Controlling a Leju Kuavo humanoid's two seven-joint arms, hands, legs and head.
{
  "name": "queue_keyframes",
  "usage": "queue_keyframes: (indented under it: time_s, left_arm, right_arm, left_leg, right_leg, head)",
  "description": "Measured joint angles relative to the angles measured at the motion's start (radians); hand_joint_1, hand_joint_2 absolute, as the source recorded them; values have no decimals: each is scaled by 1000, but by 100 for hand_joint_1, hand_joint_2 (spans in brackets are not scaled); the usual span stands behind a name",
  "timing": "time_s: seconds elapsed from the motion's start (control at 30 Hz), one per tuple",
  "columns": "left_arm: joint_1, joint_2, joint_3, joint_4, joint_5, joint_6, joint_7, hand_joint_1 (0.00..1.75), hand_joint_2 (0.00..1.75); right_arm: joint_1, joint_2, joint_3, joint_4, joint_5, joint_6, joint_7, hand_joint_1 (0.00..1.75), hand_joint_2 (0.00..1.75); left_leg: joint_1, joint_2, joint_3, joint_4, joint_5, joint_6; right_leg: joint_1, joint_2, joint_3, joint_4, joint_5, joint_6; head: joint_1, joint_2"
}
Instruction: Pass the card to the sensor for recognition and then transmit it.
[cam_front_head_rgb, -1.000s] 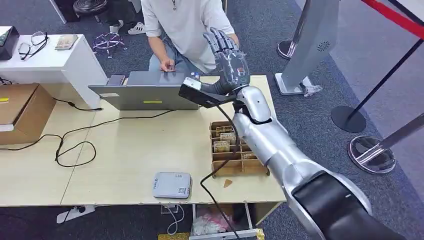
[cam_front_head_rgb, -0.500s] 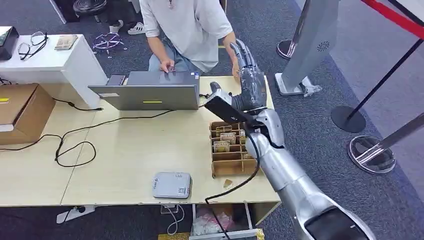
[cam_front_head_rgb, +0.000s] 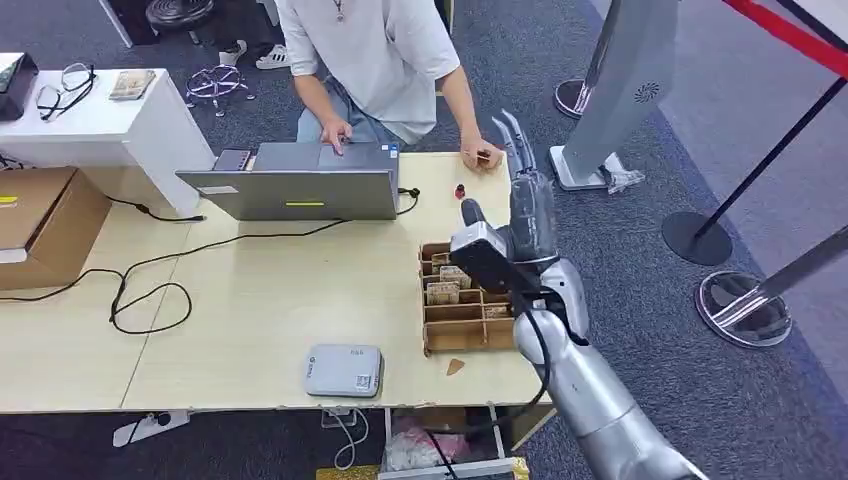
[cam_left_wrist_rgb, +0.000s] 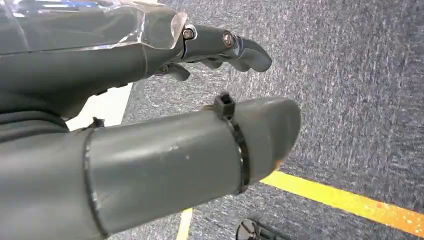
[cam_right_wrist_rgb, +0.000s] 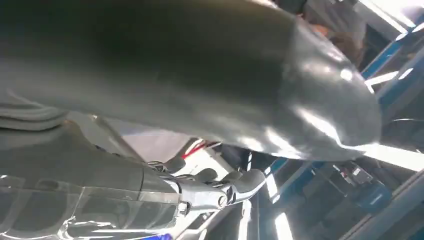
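My right hand is raised over the right end of the table, fingers stretched out and apart, with nothing in it. The right wrist view shows the same hand empty. Below it stands a wooden card box with several cards upright in its compartments. One small brown card lies loose on the table by the box's near edge. The grey sensor sits at the table's front edge. A person's hand holds a small brown card at the far edge. My left hand hangs over carpet, holding nothing.
A person sits behind the table at an open laptop. Black cables loop over the left half of the table. A cardboard box is at far left. Barrier posts stand on the carpet to the right.
My right arm has swung right and drawn back from near the person, the hand turning edge-on. The person's hand now rests at the table's far edge with a small card.
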Motion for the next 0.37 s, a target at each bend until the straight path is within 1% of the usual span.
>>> queue_keyframes:
  time_s: [0.1,0.2,0.23,0.37]
  left_arm:
    - [1,0,7,0,3,2,14,0,0]
    - [1,-2,11,0,11,2,9,0,0]
    - [1,-2,11,0,13,2,5,0,0]
    - [2,-4,12,0,14,2,-2,0,0]
  right_arm:
    - [54,0,0,-70,-84,60,-25,0,0]
    - [110,0,5,-145,-219,185,-30,0,0]
    - [134,0,10,-177,-250,217,-22,0,0]
    - [213,1,50,-301,-300,261,12,0,0]
  left_leg:
    - [0,0,0,0,0,0]
    - [0,0,0,0,0,0]
    - [0,0,0,0,0,0]
    - [0,0,-1,0,0,0]
  right_leg:
    - [0,0,0,0,0,0]
    - [0,0,0,0,0,0]
    - [0,-1,0,0,0,0]
    - [0,-1,0,0,0,0]
  head:
    - [0,0]
    - [0,0]
    - [0,0]
    - [0,0]
